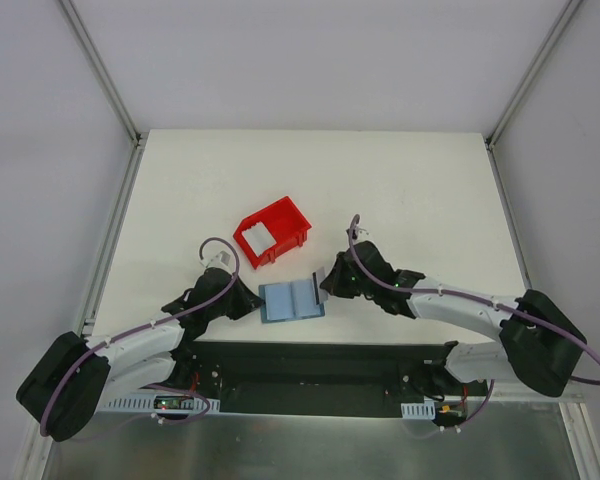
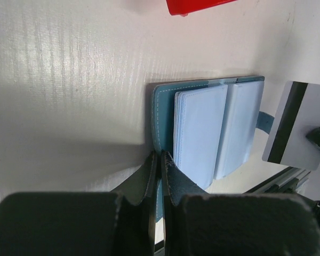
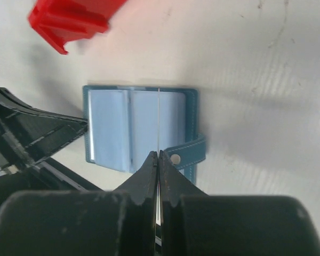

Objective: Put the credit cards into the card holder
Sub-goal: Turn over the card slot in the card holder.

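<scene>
Clenched on a credit card point(image 3: 158, 120) held edge-on, my right gripper point(image 3: 158, 156) has the open card holder point(image 3: 111, 127) just beyond its fingertips, with the opposite edge pinched tight in my left gripper point(image 2: 159, 160), so I should tilt the card flatter and slide it squarely into a pocket.

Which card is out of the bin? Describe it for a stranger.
Start at the red bin mid-table; just nearer the arms lies the open teal card holder. At its right side the right fingers pinch a white card. Unlike the cards in the bin, it is held aloft, black stripe showing.
</scene>
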`<state>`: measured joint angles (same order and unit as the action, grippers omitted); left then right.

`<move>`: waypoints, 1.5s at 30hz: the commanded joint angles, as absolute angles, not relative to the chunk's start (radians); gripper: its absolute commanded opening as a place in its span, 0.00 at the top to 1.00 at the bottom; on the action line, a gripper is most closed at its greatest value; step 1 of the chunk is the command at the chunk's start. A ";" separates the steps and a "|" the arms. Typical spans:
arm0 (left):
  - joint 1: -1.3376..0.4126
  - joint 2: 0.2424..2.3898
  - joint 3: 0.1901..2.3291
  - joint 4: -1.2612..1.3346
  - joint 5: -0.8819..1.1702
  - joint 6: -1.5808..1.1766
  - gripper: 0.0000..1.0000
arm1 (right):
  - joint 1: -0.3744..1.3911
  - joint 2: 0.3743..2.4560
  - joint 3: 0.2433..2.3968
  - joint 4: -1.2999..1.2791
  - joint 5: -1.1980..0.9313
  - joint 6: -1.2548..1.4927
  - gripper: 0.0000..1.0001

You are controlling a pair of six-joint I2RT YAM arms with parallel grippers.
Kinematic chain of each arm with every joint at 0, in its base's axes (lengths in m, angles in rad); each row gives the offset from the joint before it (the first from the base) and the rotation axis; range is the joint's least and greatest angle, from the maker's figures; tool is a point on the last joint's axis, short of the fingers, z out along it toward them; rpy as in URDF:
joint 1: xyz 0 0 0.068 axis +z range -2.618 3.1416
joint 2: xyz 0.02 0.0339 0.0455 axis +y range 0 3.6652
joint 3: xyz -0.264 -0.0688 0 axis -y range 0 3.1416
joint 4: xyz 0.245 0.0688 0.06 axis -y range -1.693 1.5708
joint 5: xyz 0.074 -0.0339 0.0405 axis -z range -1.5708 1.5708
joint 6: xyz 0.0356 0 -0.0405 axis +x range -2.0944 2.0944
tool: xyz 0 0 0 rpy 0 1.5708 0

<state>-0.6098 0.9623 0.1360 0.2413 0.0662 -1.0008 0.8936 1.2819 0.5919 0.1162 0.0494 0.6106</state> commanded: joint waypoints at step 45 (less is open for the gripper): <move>-0.618 0.976 0.123 0.133 0.026 -0.937 1.00 | 1.144 1.582 1.114 -0.479 0.405 0.446 1.00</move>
<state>-0.6102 0.9600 0.1429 0.2352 0.0666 -0.9794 1.1320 1.5860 1.0702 -0.4023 0.3389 0.4477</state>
